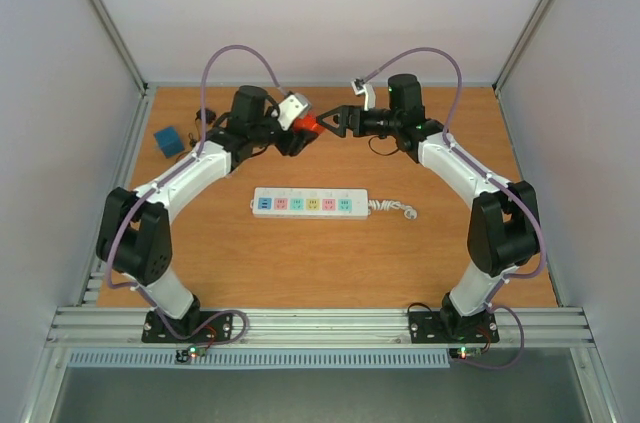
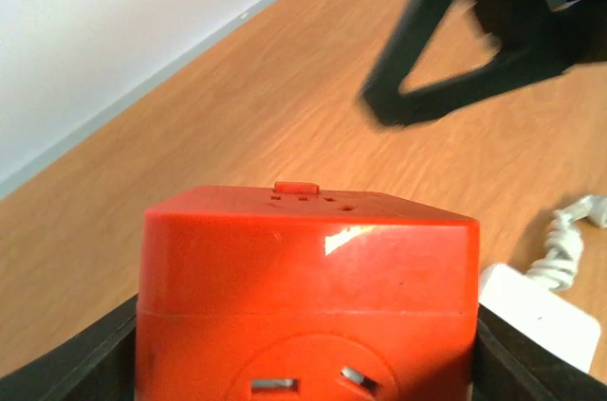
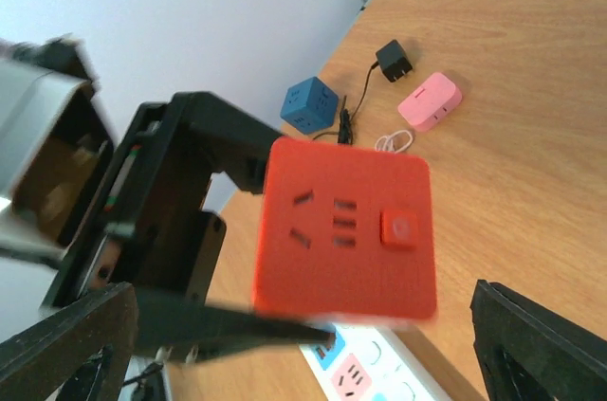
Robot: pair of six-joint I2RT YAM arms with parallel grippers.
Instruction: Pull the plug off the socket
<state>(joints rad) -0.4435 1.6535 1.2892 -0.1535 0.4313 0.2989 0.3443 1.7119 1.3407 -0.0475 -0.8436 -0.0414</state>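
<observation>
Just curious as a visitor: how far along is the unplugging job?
Done: the white power strip lies with nothing plugged in. In hand: the left gripper holds a red cube aloft, the right gripper open, facing it. Left: probably setting the cube down.

Around the strip [image 1: 312, 204] your bench [image 1: 300, 263] lies open, widest toward 6 o'clock. At its 12 o'clock the left tool [image 1: 303, 127] grips a red cube [image 1: 310, 125], the right tool [image 1: 328, 123] spread just beside it. A blue cube [image 1: 168, 141] sits at 10 o'clock.

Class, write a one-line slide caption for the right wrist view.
Left end effector holds a red cube adapter clear of the white power strip, facing the open right end effector.
</observation>
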